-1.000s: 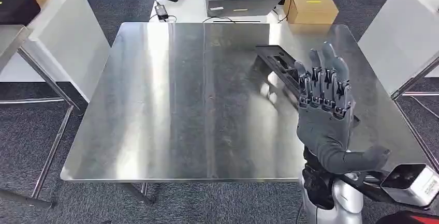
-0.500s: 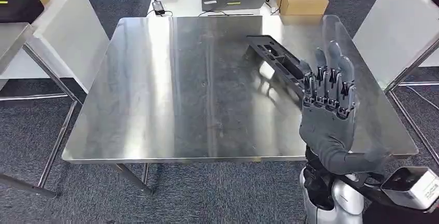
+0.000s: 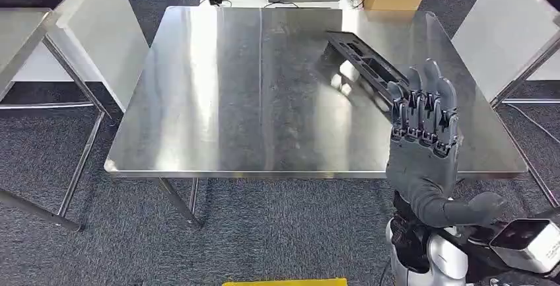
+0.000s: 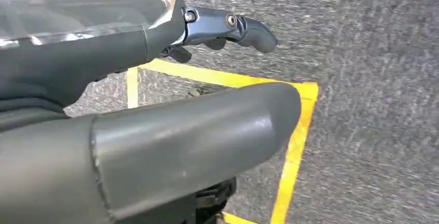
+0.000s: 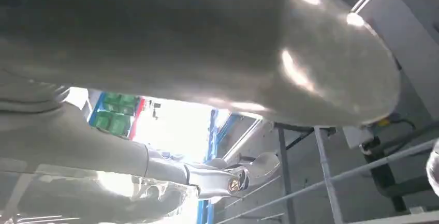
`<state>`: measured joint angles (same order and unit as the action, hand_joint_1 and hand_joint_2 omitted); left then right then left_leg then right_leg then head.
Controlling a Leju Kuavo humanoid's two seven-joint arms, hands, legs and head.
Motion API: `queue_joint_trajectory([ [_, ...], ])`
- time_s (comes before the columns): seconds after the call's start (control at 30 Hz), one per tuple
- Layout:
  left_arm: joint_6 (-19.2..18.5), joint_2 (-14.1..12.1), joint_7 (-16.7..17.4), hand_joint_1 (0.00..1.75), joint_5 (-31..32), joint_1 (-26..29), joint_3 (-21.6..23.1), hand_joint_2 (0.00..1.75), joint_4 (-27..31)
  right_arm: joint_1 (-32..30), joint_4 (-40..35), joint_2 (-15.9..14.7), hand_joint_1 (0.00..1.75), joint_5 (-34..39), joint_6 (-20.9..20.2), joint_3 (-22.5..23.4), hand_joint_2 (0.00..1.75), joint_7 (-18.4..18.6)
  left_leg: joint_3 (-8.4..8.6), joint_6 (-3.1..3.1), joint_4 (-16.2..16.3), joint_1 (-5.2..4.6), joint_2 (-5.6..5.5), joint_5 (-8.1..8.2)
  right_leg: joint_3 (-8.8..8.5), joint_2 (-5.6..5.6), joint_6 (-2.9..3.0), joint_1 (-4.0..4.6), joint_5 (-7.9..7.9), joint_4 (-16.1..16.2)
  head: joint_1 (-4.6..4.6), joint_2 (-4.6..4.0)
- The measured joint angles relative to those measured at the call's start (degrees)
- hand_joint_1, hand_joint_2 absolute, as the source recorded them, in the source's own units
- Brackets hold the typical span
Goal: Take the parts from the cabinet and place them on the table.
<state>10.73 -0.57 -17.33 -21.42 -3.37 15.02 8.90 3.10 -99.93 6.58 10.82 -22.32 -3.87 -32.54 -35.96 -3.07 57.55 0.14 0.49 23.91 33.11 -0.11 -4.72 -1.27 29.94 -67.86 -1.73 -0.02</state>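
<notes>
Overhead, part [image 3: 365, 63] on table [image 3: 218, 101], right hand [image 3: 422, 147] raised

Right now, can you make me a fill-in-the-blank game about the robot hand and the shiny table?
1. The long black part lies on the shiny metal ____.
2. The right robot hand is raised with its fingers apart, holding ____.
3. Past the table's far edge sits a brown cardboard ____.
4. In the left wrist view, the lines on the grey carpet are ____.

Missing words: table; nothing; box; yellow

The part [image 3: 366, 65] lies on the table [image 3: 231, 101], upper right (beyond my raised right hand [image 3: 422, 144]).
</notes>
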Motion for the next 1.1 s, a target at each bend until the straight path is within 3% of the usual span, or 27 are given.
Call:
queue_joint_trajectory([
  [0.03,0.00,0.04,0.00,0.00,0.00,-0.01,-0.02,0.00,0.00,0.04,0.00,0.00,0.00,0.00,0.02,0.00,0.00,-0.02,-0.39,0.23,0.05,0.00,-0.03,-0.54,-3.89,0.00,0.24,0.13,-0.31,5.40,-0.02,0.00],
  [0.07,0.00,0.07,0.00,0.00,0.04,0.02,-0.02,0.00,0.00,0.15,-0.02,0.00,0.00,0.00,0.09,0.00,0.00,-0.04,-0.74,0.58,0.16,-0.24,-0.09,-0.98,-7.50,-0.01,0.90,0.48,0.74,10.40,-0.02,0.00],
  [0.1,0.00,0.09,-0.02,0.00,0.13,0.01,-0.02,0.00,0.00,0.18,-0.02,0.02,0.00,0.02,0.09,0.00,0.00,-0.11,-0.97,0.94,0.15,-0.33,0.01,-1.57,-9.00,0.02,1.40,0.98,1.62,13.50,0.04,0.00],
  [0.17,0.00,0.07,-0.07,0.00,0.33,0.06,0.00,0.00,0.00,0.01,0.02,-0.02,0.00,0.07,0.13,0.07,0.00,-0.20,-1.09,1.42,-0.29,-0.18,0.04,-2.82,-7.65,0.06,1.83,1.22,0.97,12.77,-0.04,0.00],
  [0.2,0.00,0.07,-0.09,0.00,0.33,0.18,0.00,0.00,-0.02,-0.01,0.02,-0.02,0.00,0.07,0.13,0.09,0.00,-0.20,-1.24,1.84,-0.36,-0.34,-0.04,-3.24,-7.15,0.04,2.40,0.92,0.48,12.89,0.00,0.00],
  [0.23,0.02,-0.09,-0.09,0.00,0.33,0.18,0.00,0.00,-0.07,0.07,0.07,0.04,0.00,0.07,0.13,0.09,0.00,-0.22,-1.91,2.07,0.12,0.02,-0.21,-2.29,-6.76,-0.22,3.08,-0.39,-0.21,12.95,0.00,0.00],
  [0.3,0.02,0.00,-0.07,0.00,0.35,0.27,0.02,0.00,-0.07,-0.02,0.09,0.09,0.00,0.13,0.17,0.13,0.00,-0.24,-3.56,2.70,5.44,0.31,-0.38,4.54,-5.89,-0.26,4.39,-0.05,-1.40,12.94,0.28,0.00],
  [0.33,0.02,0.02,-0.09,0.00,0.35,0.27,0.04,0.00,-0.07,-0.05,0.11,0.09,0.00,0.20,0.17,0.13,0.00,-0.33,-4.71,3.06,10.07,0.46,-0.42,7.83,-5.12,-0.32,4.46,0.05,-2.10,12.89,0.26,0.00],
  [0.37,0.04,0.06,-0.09,0.00,0.33,0.26,0.07,0.00,-0.07,-0.15,0.15,0.09,0.00,0.26,0.17,0.13,0.00,-0.42,-5.60,3.38,14.49,0.55,-0.43,9.70,-4.32,-0.34,4.45,0.17,-2.69,12.79,0.31,0.00],
  [0.4,0.18,0.09,-0.09,0.00,0.33,0.26,0.07,0.00,-0.07,-0.30,0.28,0.09,0.00,0.39,0.17,0.13,0.00,-0.50,-5.79,3.63,17.31,0.66,-0.42,9.78,-3.54,-0.36,4.33,0.19,-3.18,12.56,0.28,0.00],
  [0.43,0.20,0.09,-0.09,0.00,0.26,0.28,0.07,0.00,-0.07,-0.34,0.37,0.09,0.00,0.44,0.17,0.15,0.00,-0.57,-4.93,3.75,17.53,0.78,-0.42,8.54,-2.74,-0.37,4.17,0.18,-3.56,12.25,0.31,0.00],
  [0.47,0.24,0.09,-0.09,0.00,0.15,0.25,0.07,0.00,-0.07,-0.33,0.48,0.09,0.00,0.48,0.17,0.15,0.00,-0.57,-3.09,3.87,15.64,1.00,-0.41,6.71,-1.92,-0.36,3.95,0.10,-3.83,11.80,0.31,0.00],
  [0.53,0.35,0.04,-0.07,0.00,-0.13,0.12,0.04,0.00,-0.04,-0.31,0.61,0.09,0.00,0.52,0.17,0.15,0.00,-0.59,3.65,3.93,6.55,1.47,-0.38,4.11,-0.51,-0.31,3.44,-0.04,-4.26,10.75,0.31,0.00],
  [0.57,0.35,0.09,-0.04,0.00,-0.20,-0.02,0.04,0.00,0.00,-0.28,0.61,0.09,0.00,0.52,0.15,0.13,0.00,-0.65,6.15,3.96,2.44,1.54,-0.51,5.76,0.14,-0.34,3.19,0.10,-4.39,10.25,0.33,0.00],
  [0.6,0.35,0.09,0.02,0.00,-0.24,-0.09,0.04,0.00,0.00,-0.21,0.63,0.07,0.00,0.55,0.17,0.13,0.00,-0.79,7.11,3.74,0.73,1.04,-0.84,6.05,0.66,-0.43,2.76,0.42,-4.69,9.82,0.20,0.00],
  [0.67,0.37,0.09,0.09,0.00,-0.33,0.04,0.04,0.00,0.00,-0.30,0.72,0.09,0.00,0.55,0.17,0.11,0.00,-1.00,6.25,3.06,0.92,0.56,-0.88,5.75,1.10,-0.49,1.51,0.25,-5.58,10.00,0.13,0.00],
  [0.7,0.39,0.09,0.11,0.00,-0.46,0.13,0.04,0.00,0.00,-0.32,0.74,0.07,0.00,0.52,0.17,0.09,0.00,-1.05,5.99,2.36,0.82,0.35,-0.84,5.28,1.22,-0.49,0.86,0.08,-6.04,10.11,0.13,0.00],
  [0.73,0.53,0.20,0.11,0.00,-0.46,0.16,0.04,0.00,-0.02,-0.38,0.79,0.02,0.00,0.55,0.17,0.11,0.00,-1.11,5.29,1.19,0.03,0.89,-0.53,4.45,1.68,-0.52,0.55,0.28,-5.75,9.75,0.07,0.00],
  [0.8,0.61,0.09,0.11,0.00,-0.46,0.01,-0.02,0.00,-0.02,-0.48,0.90,-0.09,0.00,0.55,0.17,0.11,0.00,-1.22,4.28,-0.01,0.06,0.64,-0.30,3.26,3.88,-0.22,1.77,0.13,-0.67,5.03,-0.18,0.00],
  [0.83,0.68,0.04,0.09,0.00,-0.50,0.02,-0.07,0.00,-0.02,-0.52,1.01,-0.13,0.00,0.55,0.17,0.09,0.00,-1.22,3.48,0.00,0.06,0.59,-0.28,2.64,5.00,-0.15,2.15,0.14,2.04,0.87,-0.13,0.00],
  [0.87,0.68,0.07,0.09,0.00,-0.52,0.02,-0.07,0.00,0.00,-0.59,1.09,-0.20,0.00,0.55,0.17,0.09,0.00,-1.22,2.62,-0.03,0.09,0.47,-0.26,2.00,6.04,-0.14,2.23,0.15,4.17,-3.31,-0.15,0.00],
  [0.9,0.66,0.09,0.11,0.00,-0.52,0.06,-0.04,0.00,-0.02,-0.67,1.18,-0.24,0.00,0.57,0.17,0.09,0.00,-1.25,1.64,0.00,0.14,0.40,-0.19,1.28,6.54,-0.13,1.86,0.14,5.09,-6.79,-0.15,0.00],
  [0.93,0.66,0.13,0.11,0.00,-0.52,0.09,-0.04,0.00,-0.02,-0.73,1.27,-0.24,0.00,0.55,0.17,0.09,0.00,-1.24,0.81,0.05,0.16,0.39,-0.13,0.67,5.95,-0.13,1.31,0.13,4.51,-7.58,-0.15,0.00],
  [0.97,0.66,0.13,0.11,0.00,-0.50,0.09,-0.04,0.00,-0.02,-0.74,1.38,-0.28,0.00,0.55,0.17,0.11,0.00,-1.25,0.00,0.19,0.19,0.41,-0.08,0.02,4.18,-0.13,0.55,0.13,2.88,-5.98,-0.15,0.00],
  [1.03,0.66,0.22,0.11,0.00,-0.50,0.08,-0.05,0.00,-0.02,-0.71,1.46,-0.26,0.00,0.57,0.17,0.11,0.00,-1.25,-1.30,0.67,0.23,0.48,-0.11,-1.13,-2.12,-0.14,-0.39,-0.03,-0.24,2.70,-0.15,0.00],
  [1.07,0.66,0.26,0.11,0.00,-0.50,0.08,-0.04,0.00,0.00,-0.63,1.46,-0.26,0.00,0.57,0.17,0.09,0.00,-1.25,-1.67,1.02,0.29,0.45,-0.17,-1.71,-5.77,-0.11,-0.05,-0.10,0.31,8.33,-0.15,0.00],
  [1.1,0.68,0.24,0.07,0.00,-0.50,0.08,-0.04,0.00,-0.02,-0.55,1.49,-0.22,0.00,0.55,0.17,0.07,0.00,-1.22,-2.16,1.46,0.36,0.18,-0.23,-2.26,-8.46,0.05,0.65,0.52,1.74,12.74,-0.13,0.00],
])
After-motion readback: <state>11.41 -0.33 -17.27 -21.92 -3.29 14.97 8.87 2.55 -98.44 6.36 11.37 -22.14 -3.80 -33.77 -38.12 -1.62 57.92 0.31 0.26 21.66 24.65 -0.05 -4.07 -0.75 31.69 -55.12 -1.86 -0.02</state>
